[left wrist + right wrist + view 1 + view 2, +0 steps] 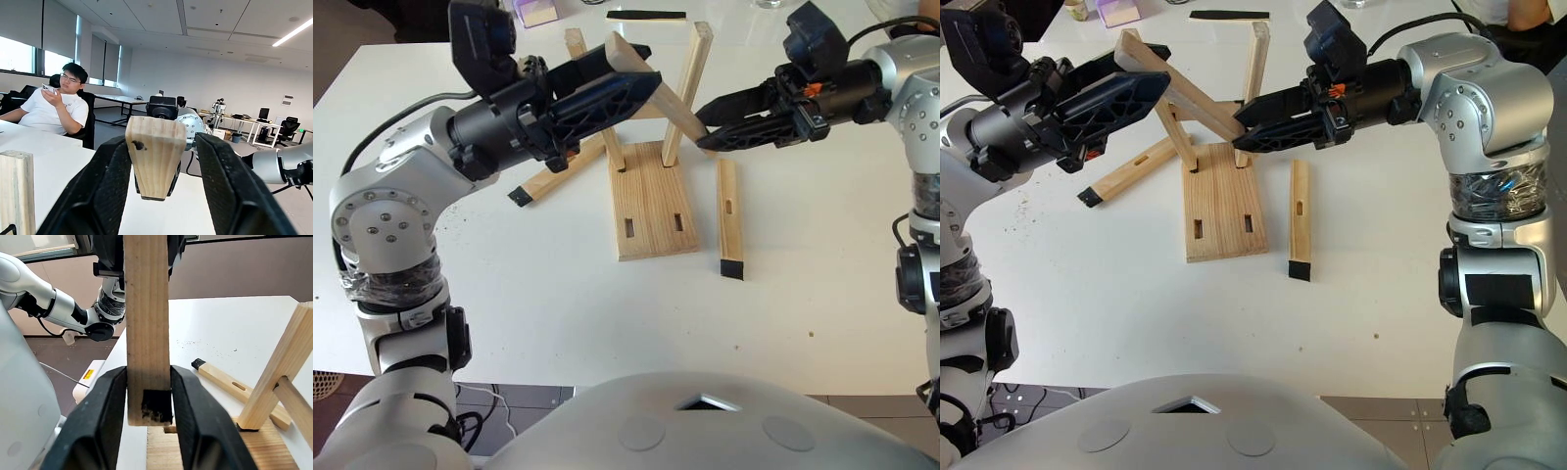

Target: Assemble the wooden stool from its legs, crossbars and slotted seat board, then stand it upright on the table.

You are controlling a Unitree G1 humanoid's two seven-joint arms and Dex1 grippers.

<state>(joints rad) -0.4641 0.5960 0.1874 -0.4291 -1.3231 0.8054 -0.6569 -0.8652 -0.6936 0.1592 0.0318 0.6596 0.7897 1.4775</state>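
The slotted seat board (651, 211) lies flat on the white worktop (509, 284), about midway between the left and right edges and nearer the far edge than the near one. Two legs stand in the slots at its far end. The left standing leg (612, 147) leans away toward the far left corner, and the right standing leg (690, 78) tilts toward the far edge. A crossbar (298, 406) joins them about halfway up. The two slots at the board's near end are bare.

A third leg (1190, 90) is held in the air above the board's far end, slanting down from left to right across the standing pair. The left gripper (646, 67) has its jaws closed on the leg's raised bare end, and the end grain sits between the two fingers (230, 196). The right gripper (703, 129) has its jaws clamped on the lower, black-tipped end. That end hangs well above the board, beside the upper part of the right standing leg.

A loose leg (729, 206) lies flat on the worktop just right of the board and parallel to it, with its black tip toward the near edge. Another loose leg (553, 174) lies at an angle left of the board, under the left gripper. A black strip (646, 15) rests by the far edge.
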